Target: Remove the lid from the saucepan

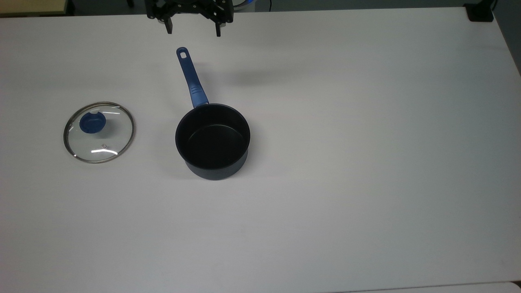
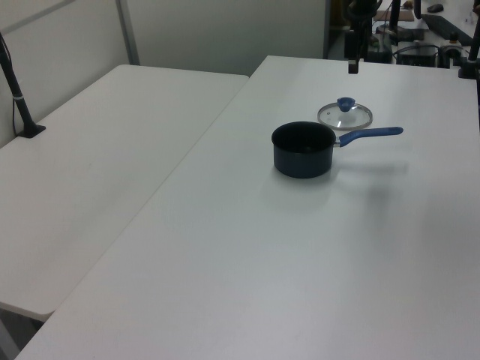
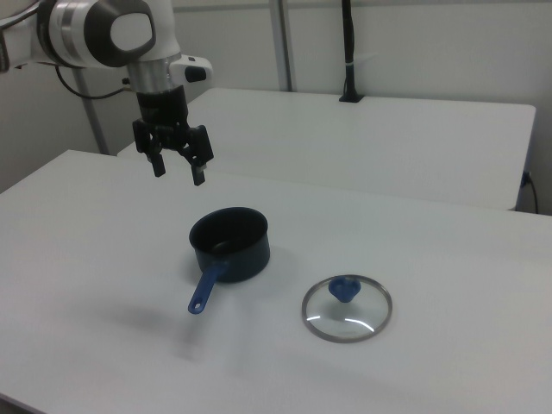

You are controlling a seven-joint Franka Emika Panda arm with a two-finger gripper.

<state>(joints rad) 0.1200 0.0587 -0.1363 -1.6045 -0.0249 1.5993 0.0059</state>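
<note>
Table (image 1: 366, 183) surface, white and wide, runs bare from the saucepan (image 1: 212, 140) toward three o'clock and six o'clock in the top view, all the way to its edges. The saucepan sits upright and uncovered, its black inside showing, and its blue handle (image 1: 189, 77) reaches toward eleven o'clock in the top view, ending short of the table's far edge. The lid (image 1: 99, 132) lies flat on the table at nine o'clock from the saucepan in the top view, well apart from it, knob (image 1: 92, 122) up. In the right view the lid (image 3: 347, 308) lies toward four o'clock from the saucepan (image 3: 230, 244), with clear table between them. The tool (image 1: 191, 29) hangs at twelve o'clock in the top view, above the table's far edge and just beyond the handle's tip. In the right view the tool (image 3: 178, 172) is high above the table, up at eleven o'clock from the saucepan, pointing straight down from the white arm (image 3: 112, 34); its two fingers (image 3: 198, 175) stand wide apart and hold nothing. In the left view a second white table (image 2: 97, 172) adjoins at nine o'clock.
</note>
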